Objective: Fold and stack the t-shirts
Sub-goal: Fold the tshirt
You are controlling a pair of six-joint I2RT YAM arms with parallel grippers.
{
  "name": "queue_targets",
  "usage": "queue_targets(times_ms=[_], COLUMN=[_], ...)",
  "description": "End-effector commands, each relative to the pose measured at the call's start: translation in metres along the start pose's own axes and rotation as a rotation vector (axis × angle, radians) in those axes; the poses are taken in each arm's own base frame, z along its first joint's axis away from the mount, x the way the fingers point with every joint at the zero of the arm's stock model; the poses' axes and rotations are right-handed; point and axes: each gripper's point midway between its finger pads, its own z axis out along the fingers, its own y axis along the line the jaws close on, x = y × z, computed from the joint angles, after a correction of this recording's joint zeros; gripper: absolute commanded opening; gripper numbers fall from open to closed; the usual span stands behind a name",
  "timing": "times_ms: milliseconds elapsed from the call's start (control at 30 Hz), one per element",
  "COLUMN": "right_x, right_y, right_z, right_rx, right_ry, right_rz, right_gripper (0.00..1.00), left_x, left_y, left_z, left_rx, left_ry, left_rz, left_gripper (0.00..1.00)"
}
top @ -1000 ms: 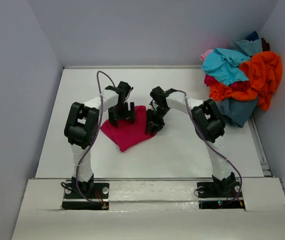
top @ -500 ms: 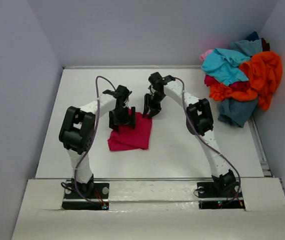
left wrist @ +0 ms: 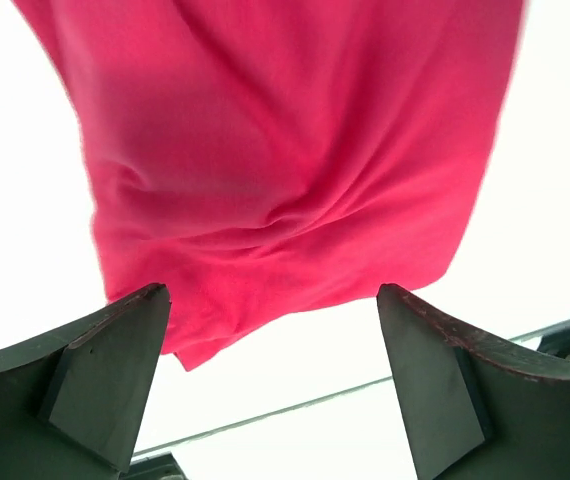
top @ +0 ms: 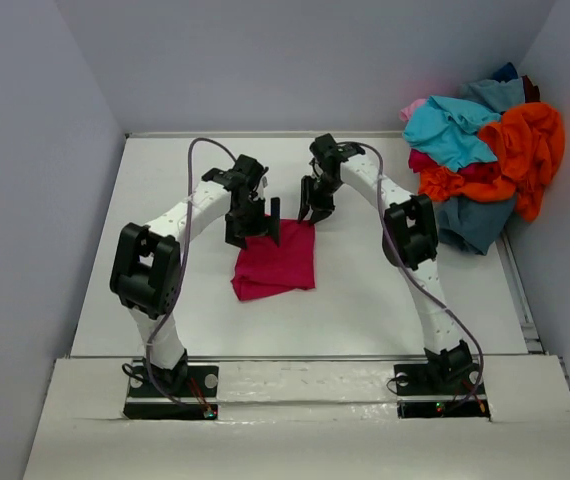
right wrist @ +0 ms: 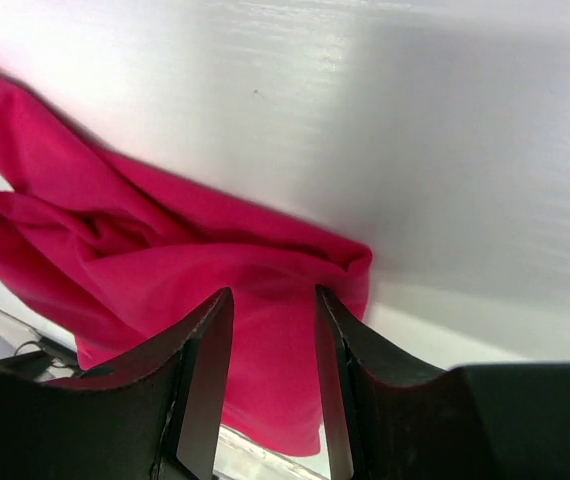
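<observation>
White tabletop [top: 165, 300] inside grey walls carries the crimson t-shirt [top: 277, 262] a little toward its near edge from the middle. The heap of other t-shirts [top: 485, 150], orange and turquoise on top, sits bunched at the far right corner.

A second ago the crimson shirt lay as a slanted, pointed shape with both hands down on it. Now it lies as a roughly square packet, shifted slightly right, with some creases across it.

Both hands have drawn back to its far edge. The left hand [top: 255, 236] stands wide apart over the far left corner with nothing between its fingers. The right hand [top: 316, 217] hangs at the far right corner, its fingers partly apart, and no cloth looks pinched between them.

This reads as a fold just laid down and let go. The packet probably still needs stacking or tidying.
</observation>
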Motion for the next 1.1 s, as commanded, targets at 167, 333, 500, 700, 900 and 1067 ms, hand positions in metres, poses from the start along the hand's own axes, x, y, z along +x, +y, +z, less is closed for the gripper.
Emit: queue_targets(times_ms=[167, 333, 500, 700, 900, 1067], right_x=[0.007, 0.032, 0.063, 0.098, 0.108, 0.105], right_y=[0.027, 0.032, 0.034, 0.035, 0.044, 0.045], right_z=[-0.073, -0.089, -0.08, -0.056, -0.038, -0.029], right_rx=[-0.064, -0.109, -0.126, -0.135, -0.135, -0.138], right_ry=[-0.11, -0.073, -0.002, 0.092, 0.145, 0.153], right_rz=[-0.084, -0.078, -0.086, -0.109, -0.136, -0.12], right_gripper=[0.44, 0.44, 0.44, 0.44, 0.44, 0.44], left_x=[-0.04, -0.043, -0.043, -0.039, -0.04, -0.038], left_y=[0.013, 0.041, 0.053, 0.06, 0.062, 0.067], left_z=[-0.06, -0.045, -0.028, -0.003, 0.01, 0.017], left_rx=[-0.083, -0.104, -0.088, -0.051, -0.057, -0.082], left_ry=[-0.223, -0.21, -0.177, -0.131, -0.095, -0.059], left_rz=[-0.097, -0.172, -0.21, -0.224, -0.201, -0.194], left_gripper=[0.98, 0.98, 0.98, 0.98, 0.97, 0.97])
